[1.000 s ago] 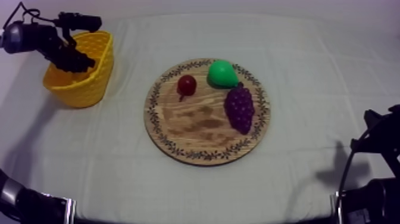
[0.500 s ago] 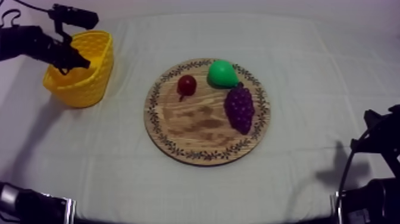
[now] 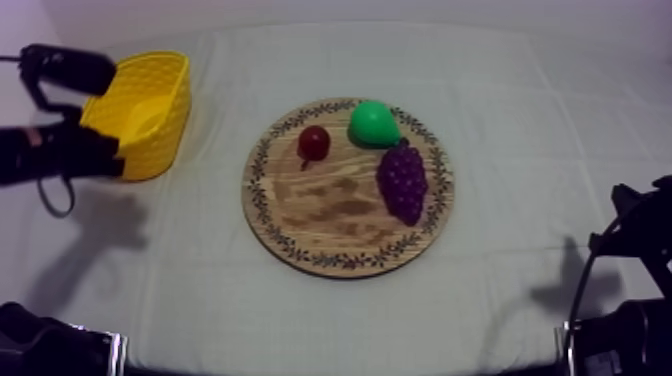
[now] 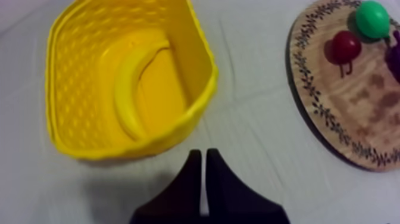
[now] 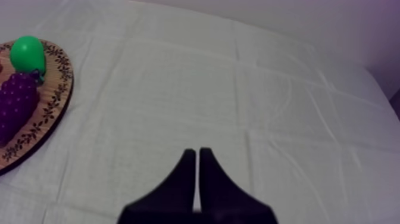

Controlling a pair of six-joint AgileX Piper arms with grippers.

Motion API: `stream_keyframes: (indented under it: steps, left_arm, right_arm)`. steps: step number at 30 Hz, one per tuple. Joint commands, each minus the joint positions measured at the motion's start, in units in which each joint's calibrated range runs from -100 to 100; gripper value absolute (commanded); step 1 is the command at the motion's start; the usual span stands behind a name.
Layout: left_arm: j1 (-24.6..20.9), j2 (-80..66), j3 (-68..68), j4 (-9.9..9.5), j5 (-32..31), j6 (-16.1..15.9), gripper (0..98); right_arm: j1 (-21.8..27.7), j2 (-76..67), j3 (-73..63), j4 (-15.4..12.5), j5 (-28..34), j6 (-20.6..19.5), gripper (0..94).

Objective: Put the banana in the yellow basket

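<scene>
Three fruits sit on the round wooden board (image 3: 330,215) at the centre of the top view: the small red fruit (image 3: 314,142), the green pear (image 3: 373,122) and the bunch of grapes (image 3: 402,180). The banana (image 4: 128,89) is not among them; it lies curved along the floor and inner wall of the yellow basket (image 3: 180,95), at the upper left of the top view. What has changed in the last second is the left arm (image 3: 55,150): it was poised over the basket's mouth and has now drawn back toward the left edge of the frame, beside the basket rather than above it. The left gripper (image 4: 202,154) has its fingers pressed together as a narrow wedge with nothing between them, just short of the basket's near wall. The right gripper (image 5: 197,152) is likewise closed on nothing, over bare cloth (image 5: 238,89) beside the board. By my judgement the placing is done and the left arm is retiring.
</scene>
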Motion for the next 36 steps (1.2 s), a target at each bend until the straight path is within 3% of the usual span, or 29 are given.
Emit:
stream_keyframes:
  steps: [1,7,16,36]
  left_arm:
    - [0.0,-17.1,6.3,2.21,1.7,-2.3,0.8]
    - [-1.3,-29.6,12.6,4.05,4.7,-3.1,0.5]
    - [-3.3,-46.2,21.3,0.27,4.9,0.5,0.2]
    - [-7.3,-60.2,29.2,-1.38,6.5,1.5,0.1]
  right_arm:
    - [0.0,0.0,0.0,0.0,0.1,0.0,0.3]
    - [0.0,0.0,0.0,0.0,0.1,0.0,0.3]
    - [0.0,0.0,0.0,0.0,0.1,0.0,0.3]
    - [0.0,0.0,0.0,0.0,0.1,0.0,0.3]
